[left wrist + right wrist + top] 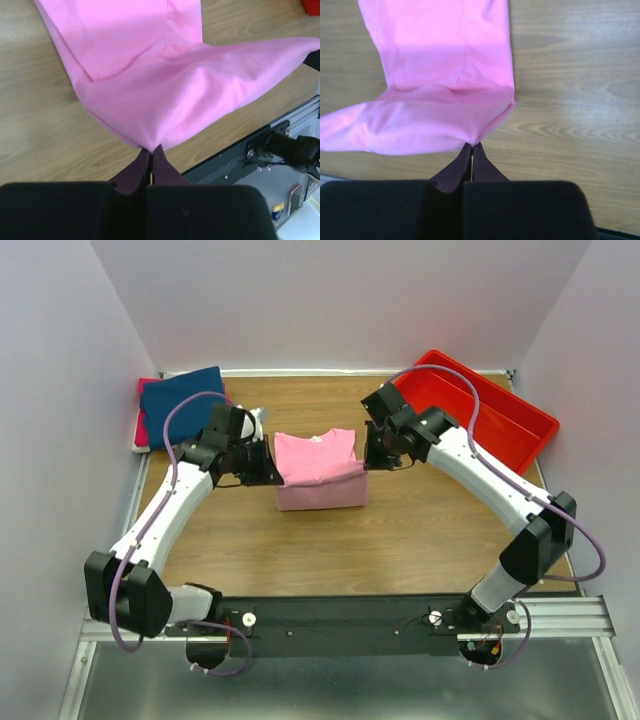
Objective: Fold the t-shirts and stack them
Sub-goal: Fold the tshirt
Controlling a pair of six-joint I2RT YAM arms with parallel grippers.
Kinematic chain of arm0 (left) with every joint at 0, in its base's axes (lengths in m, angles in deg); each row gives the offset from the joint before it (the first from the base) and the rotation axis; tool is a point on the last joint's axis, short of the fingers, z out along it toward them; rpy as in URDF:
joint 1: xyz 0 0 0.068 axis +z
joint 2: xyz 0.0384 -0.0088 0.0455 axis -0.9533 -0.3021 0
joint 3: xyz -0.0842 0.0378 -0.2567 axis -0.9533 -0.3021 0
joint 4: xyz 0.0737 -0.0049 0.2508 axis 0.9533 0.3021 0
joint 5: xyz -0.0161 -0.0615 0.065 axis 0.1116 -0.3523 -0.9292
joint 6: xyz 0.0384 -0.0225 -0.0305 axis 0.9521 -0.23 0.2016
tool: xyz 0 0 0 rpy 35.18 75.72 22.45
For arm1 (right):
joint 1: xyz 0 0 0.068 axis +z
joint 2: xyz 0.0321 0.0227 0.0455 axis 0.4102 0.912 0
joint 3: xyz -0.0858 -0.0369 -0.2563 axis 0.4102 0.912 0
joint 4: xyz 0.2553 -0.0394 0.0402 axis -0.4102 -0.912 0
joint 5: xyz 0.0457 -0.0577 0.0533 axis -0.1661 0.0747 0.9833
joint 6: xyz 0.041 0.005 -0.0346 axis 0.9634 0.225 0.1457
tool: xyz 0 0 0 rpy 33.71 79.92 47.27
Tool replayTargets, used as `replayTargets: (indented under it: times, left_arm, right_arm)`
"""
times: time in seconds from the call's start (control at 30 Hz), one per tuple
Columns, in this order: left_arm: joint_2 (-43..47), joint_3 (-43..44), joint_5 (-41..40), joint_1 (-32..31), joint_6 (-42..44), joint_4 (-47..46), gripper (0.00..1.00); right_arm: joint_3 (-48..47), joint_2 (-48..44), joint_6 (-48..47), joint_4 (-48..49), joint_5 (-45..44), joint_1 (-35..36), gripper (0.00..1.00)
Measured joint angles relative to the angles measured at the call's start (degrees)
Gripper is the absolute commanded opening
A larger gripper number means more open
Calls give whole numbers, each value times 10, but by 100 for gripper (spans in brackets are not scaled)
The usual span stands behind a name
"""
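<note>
Pink t-shirt [318, 472] lay in the middle of your wooden table [420, 530], its near edge held up off the wood. Your left gripper [151, 150] was clamped on one corner of it and your right gripper [472, 146] on the other. You had a navy t-shirt [183, 395] far left and a red tray [480, 405] far right.

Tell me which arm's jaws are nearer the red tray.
Right. The right arm pinches the pink t-shirt just left of the red tray; the left arm pinches its opposite side, farther off.
</note>
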Motion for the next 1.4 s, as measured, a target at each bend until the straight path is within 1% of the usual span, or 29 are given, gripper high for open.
replayTargets:
  times: [0.13,0.37,0.7,0.87,1.03,1.33,1.37,1.4]
  left_arm:
    - [-55,38,0,11,16,-13,0]
    - [-134,101,2,30,36,-25,0]
    - [-248,206,16,54,57,-33,0]
    - [-293,245,23,60,64,-34,0]
    - [-320,262,29,69,66,-34,0]
    - [-362,264,40,87,61,-56,0]
    - [-370,264,41,91,58,-65,23]
    - [-375,264,40,94,54,-72,38]
  right_arm:
    - [-43,40,-1,-3,-18,-14,0]
    - [-135,116,-22,-5,-25,-49,0]
    - [-269,233,-61,-6,-19,-92,0]
    - [-329,290,-78,-6,-6,-109,0]
    - [-368,329,-91,-6,9,-120,0]
    - [-436,409,-120,3,26,-125,0]
    - [-438,416,-121,6,27,-125,1]
    - [-445,426,-123,9,29,-126,5]
